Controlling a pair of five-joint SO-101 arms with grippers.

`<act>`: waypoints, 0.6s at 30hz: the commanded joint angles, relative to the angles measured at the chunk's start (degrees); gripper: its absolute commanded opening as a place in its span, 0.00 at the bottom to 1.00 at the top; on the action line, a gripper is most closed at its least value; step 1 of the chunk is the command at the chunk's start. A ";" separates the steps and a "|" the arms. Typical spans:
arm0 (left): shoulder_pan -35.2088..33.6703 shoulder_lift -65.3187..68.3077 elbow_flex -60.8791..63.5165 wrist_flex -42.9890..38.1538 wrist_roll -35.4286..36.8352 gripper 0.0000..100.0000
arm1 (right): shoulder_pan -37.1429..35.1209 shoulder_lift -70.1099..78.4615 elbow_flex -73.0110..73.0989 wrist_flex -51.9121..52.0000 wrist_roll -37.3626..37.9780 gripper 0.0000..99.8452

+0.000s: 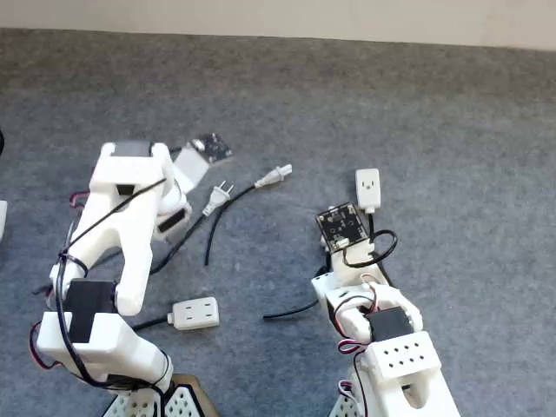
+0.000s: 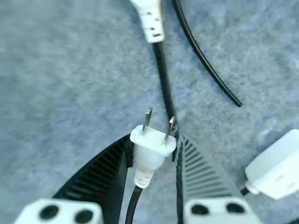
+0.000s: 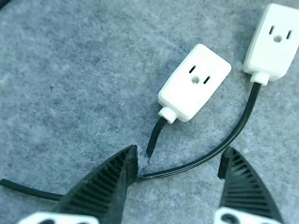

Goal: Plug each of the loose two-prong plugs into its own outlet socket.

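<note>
**Left claw** [image 2: 154, 138]: clenched on a plug [image 2: 150, 151], with one ribbed black finger against each flank of the white body. Both prongs stick out past the fingertips, and the plug's cord runs back between the fingers.

**Right claw** [image 3: 181, 151]: released, fingers spread wide, holding nothing. It hangs low over the floor.

**Left arm** [image 1: 130, 226]: white. From its base at the near left it rises, bends at the elbow and folds over, with the wrist turned toward the middle of the floor.

**Right arm** [image 1: 391, 347]: white. It stretches forward from the near right, and its wrist board sits at the far end.

**Carpet** [image 1: 434, 104]: grey, short pile, and everything lies on it. A pale wall [image 1: 347, 17] runs along its far edge.

**First outlet** [image 3: 194, 84]: white, face up, just ahead of the right claw. Its short black stub [image 3: 154, 137] ends near one fingertip.

**Second outlet** [image 3: 278, 42]: white, face up, beside the first but apart from it. Its long cord [image 3: 219, 144] curves back across the gap between the right claw's fingers.

**Third outlet** [image 1: 195, 313]: white, flat on the carpet, near the left arm's base.

**Second plug** [image 2: 149, 18]: white, loose on the carpet ahead of the held plug's prongs and apart from them. Its cord passes beneath the left claw.

**Loose cord end** [image 2: 238, 102]: black and cut, on the carpet between the second plug and the third outlet.
</note>
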 commanded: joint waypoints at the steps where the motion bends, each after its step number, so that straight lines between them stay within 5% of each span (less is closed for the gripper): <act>1: 4.88 -0.48 -12.79 11.08 -0.26 0.01 | -0.04 -0.57 -0.31 -0.66 -0.26 0.28; 7: 19.91 -0.48 -19.38 17.76 5.98 0.01 | 13.14 -4.88 -9.80 10.59 2.99 0.28; 18: 39.60 -0.31 -18.24 12.48 8.88 0.01 | 33.89 -36.79 -14.64 27.74 7.91 0.28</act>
